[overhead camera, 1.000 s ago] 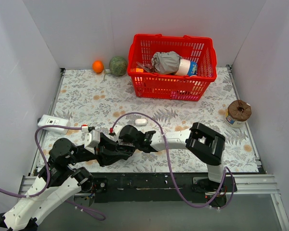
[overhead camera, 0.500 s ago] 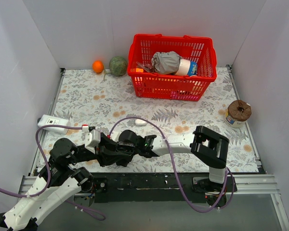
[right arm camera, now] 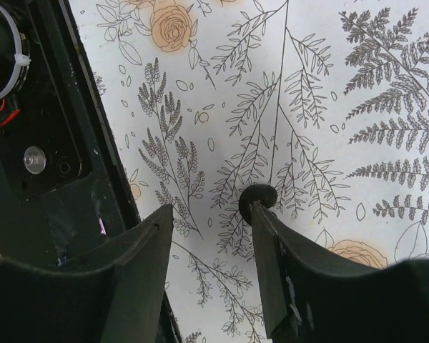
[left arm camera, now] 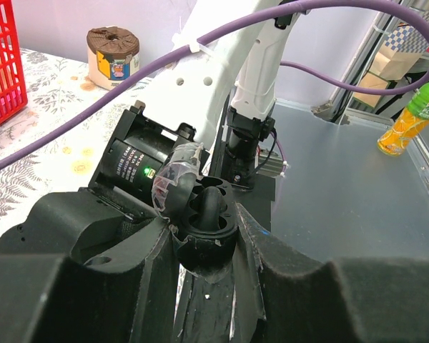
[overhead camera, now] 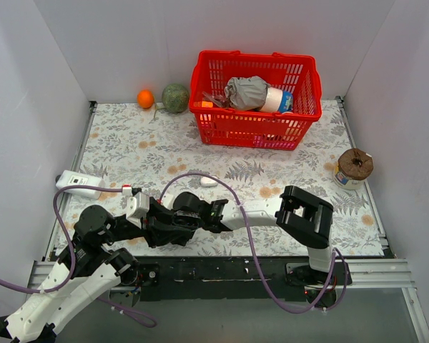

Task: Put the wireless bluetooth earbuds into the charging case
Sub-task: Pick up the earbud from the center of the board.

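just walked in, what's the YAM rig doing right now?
The left gripper has its fingers shut on an open black charging case, held near the table's front edge. The right gripper is close beside it, fingers open and pointing down at the floral cloth. A small black earbud sits at one fingertip; contact is unclear. The case's wells look empty, though they are dark. A small white piece lies on the cloth beyond.

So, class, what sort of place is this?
Probably a lab robot test booth: white walls box in a floral-clothed table, a left arm and a right arm are bolted at its near edge, and a red basket of props sits at the back.
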Controlling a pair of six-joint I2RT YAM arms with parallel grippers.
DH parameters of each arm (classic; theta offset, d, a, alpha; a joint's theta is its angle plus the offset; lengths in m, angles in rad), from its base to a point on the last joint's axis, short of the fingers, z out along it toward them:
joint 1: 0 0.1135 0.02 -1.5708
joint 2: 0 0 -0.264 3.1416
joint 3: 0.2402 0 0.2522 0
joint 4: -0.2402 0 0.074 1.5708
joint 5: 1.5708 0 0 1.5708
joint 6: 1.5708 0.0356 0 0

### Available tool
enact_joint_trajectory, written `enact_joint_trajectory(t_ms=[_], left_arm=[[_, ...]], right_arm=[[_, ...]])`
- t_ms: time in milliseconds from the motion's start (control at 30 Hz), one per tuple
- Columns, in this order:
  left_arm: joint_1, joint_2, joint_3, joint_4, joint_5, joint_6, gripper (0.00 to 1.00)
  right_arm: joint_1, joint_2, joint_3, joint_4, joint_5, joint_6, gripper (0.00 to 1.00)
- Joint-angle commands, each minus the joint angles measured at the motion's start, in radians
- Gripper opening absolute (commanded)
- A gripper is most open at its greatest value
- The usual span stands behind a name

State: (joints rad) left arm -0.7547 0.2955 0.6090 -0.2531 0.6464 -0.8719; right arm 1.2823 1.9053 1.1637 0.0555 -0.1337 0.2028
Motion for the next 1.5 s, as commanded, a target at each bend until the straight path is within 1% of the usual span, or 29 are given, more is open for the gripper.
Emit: enact_joint_trajectory(t_ms=[0,367,633,867,1100,1133,1467], left_arm=[[0.0,-0.01,-0.008,0.017,-0.001,-0.003,0.0],[0.0,-0.01,-0.005,0.012,-0.008,0.004,0.0],[0.0,-0.004,-0.005,0.014,-0.01,0.007,0.0],[0.0,-0.001,-0.009,0.018,-0.008,0.002,0.0],[0.0,-0.001,-0.009,0.018,-0.011,0.001,0.0],[0.0,0.001,-0.011,0.02,-0.011,0.001,0.0],[0.0,0.004,-0.015,0.026,-0.011,-0.004,0.0]], right_arm=[[-0.006,0.015,0.048,0.012,0.009,-0.013,0.56],[-0.018,0.029,0.062,-0.031,0.052,-0.003,0.55],[-0.024,0.024,0.054,-0.046,0.092,0.006,0.49],[-0.032,0.024,0.051,-0.054,0.128,0.02,0.41],[-0.046,0.026,0.047,-0.054,0.129,0.029,0.34],[-0.046,0.024,0.045,-0.054,0.155,0.032,0.33],[-0.052,0.02,0.033,-0.054,0.157,0.037,0.14]])
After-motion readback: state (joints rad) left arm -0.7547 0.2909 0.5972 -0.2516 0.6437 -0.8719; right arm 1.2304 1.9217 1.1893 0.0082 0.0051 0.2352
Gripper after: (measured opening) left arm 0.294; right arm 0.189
